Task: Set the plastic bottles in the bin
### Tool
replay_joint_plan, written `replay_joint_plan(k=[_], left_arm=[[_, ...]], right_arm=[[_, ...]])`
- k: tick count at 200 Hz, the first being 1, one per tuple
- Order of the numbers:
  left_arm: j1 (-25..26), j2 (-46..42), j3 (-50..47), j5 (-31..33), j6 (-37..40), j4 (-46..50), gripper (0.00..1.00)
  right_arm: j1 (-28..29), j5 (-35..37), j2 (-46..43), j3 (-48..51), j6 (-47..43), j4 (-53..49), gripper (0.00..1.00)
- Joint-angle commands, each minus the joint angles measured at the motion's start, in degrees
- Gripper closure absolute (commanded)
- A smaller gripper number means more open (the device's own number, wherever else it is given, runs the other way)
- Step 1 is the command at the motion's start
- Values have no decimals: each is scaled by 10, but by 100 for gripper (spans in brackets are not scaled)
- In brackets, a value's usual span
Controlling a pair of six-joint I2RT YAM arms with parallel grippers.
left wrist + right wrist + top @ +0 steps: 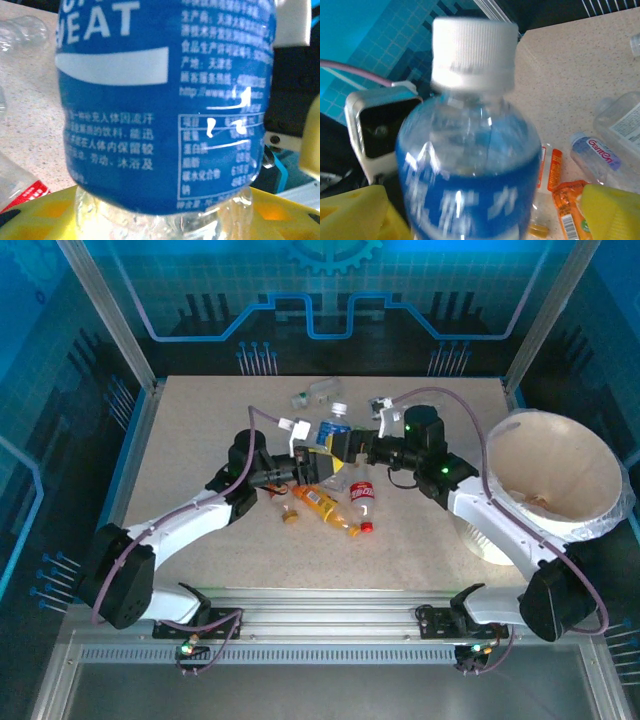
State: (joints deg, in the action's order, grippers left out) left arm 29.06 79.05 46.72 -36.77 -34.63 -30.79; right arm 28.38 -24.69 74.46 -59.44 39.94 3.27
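Note:
A clear bottle with a blue label (333, 432) and a white cap (472, 52) is held upright above the table's middle. My left gripper (318, 468) is shut on its clear base (165, 220), with yellow fingers (45, 215) on both sides. My right gripper (345, 448) is open around the bottle's upper body (470, 200), and its right finger (610, 210) stands apart from the bottle. More plastic bottles lie on the table: an orange one (322, 505), a red-labelled one (362, 495) and clear ones at the back (312, 395). The bin (530, 455) stands at the right.
A small clear bottle (290, 510) lies by the left arm. In the right wrist view a blue-labelled bottle (597, 152) and a clear one (625, 120) lie beside the orange bottle (570, 210). A metal frame and glass walls surround the table.

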Motion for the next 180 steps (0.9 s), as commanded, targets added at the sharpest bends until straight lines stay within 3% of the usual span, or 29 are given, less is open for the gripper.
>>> replay_joint_plan(k=[1, 48, 82, 132, 160, 180], left_arm=[[19, 8, 29, -38, 40, -26, 61], [27, 14, 30, -35, 51, -25, 61], [27, 19, 46, -43, 71, 3, 60], [26, 28, 64, -39, 87, 40, 56], [27, 34, 71, -31, 89, 60, 49], [27, 32, 75, -12, 92, 81, 36]], right_arm=[[8, -9, 9, 4, 56, 95, 0], [11, -7, 19, -19, 22, 36, 6], [11, 5, -2, -16, -4, -12, 29], [11, 12, -9, -29, -15, -50, 45], [11, 34, -10, -27, -12, -48, 50], [11, 48, -12, -27, -11, -46, 56]])
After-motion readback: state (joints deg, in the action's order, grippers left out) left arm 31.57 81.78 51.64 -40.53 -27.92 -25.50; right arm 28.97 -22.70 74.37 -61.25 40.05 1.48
